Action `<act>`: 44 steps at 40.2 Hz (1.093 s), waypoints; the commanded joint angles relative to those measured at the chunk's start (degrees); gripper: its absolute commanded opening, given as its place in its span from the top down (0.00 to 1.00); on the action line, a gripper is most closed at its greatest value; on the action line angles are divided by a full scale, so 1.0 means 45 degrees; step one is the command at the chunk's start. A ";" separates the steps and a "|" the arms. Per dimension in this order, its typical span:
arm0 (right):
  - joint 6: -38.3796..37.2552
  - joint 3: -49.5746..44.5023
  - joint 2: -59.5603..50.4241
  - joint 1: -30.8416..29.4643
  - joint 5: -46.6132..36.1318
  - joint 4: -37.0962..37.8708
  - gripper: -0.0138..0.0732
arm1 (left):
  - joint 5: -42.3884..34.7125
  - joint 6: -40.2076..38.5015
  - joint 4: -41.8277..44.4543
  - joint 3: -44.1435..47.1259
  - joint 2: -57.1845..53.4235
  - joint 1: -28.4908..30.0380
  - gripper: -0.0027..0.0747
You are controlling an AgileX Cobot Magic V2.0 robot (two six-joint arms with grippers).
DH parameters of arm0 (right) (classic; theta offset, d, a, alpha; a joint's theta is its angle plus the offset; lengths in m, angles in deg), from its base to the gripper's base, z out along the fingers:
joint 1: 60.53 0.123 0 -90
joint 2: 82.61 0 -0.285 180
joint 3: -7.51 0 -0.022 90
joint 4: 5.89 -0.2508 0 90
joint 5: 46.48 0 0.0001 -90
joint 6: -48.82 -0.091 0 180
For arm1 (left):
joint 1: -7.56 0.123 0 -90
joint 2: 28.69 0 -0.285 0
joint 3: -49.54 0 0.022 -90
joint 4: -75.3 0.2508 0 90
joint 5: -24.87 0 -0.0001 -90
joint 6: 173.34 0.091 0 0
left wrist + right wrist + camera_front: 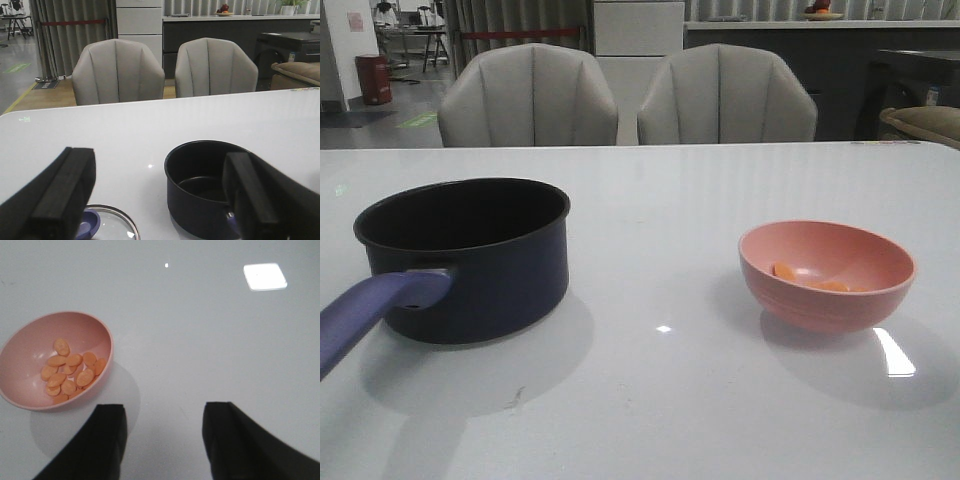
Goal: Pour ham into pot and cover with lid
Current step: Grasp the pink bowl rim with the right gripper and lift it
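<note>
In the front view, the dark navy round pot (pixel 470 262) with its purple-blue handle stands left on the white table (pixel 660 400), well apart from the pink bowl (pixel 827 275) holding thin orange ham slices (pixel 786 271) on the right. The left wrist view shows the left gripper (pixel 157 192) spread wide, held back from the pot (pixel 200 187), with the glass lid (pixel 107 225) flat on the table beside it. The right wrist view shows the right gripper (pixel 165 440) also spread, hanging over bare table just beside the bowl (pixel 30 370) of ham (pixel 70 370).

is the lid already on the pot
No, the pot stands open with its black inside showing, and the lid lies on the table beside it.

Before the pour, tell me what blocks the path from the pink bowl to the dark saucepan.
Nothing visible does. Bare white table lies between the pink bowl holding orange ham slices and the open dark saucepan. The glass lid lies off the pot.
</note>
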 commanded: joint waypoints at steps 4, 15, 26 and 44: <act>0.0032 0.2238 0.3138 0.0235 -0.0002 -0.0287 0.27 | -0.0976 -0.0021 0.0030 -0.0334 0.0129 -0.0090 0.24; 0.0044 0.5574 0.7556 0.1530 0.1266 -0.0287 0.27 | -0.0965 -0.0021 0.0030 -0.0334 0.0129 -0.0090 0.24; 0.0044 0.7755 1.0678 0.1572 0.2389 -0.0568 0.28 | -0.0965 -0.0021 0.0030 -0.0334 0.0129 -0.0090 0.24; 0.0056 0.8588 1.2696 0.1589 0.2388 -0.1490 0.69 | -0.0965 -0.0021 0.0030 -0.0334 0.0129 -0.0090 0.24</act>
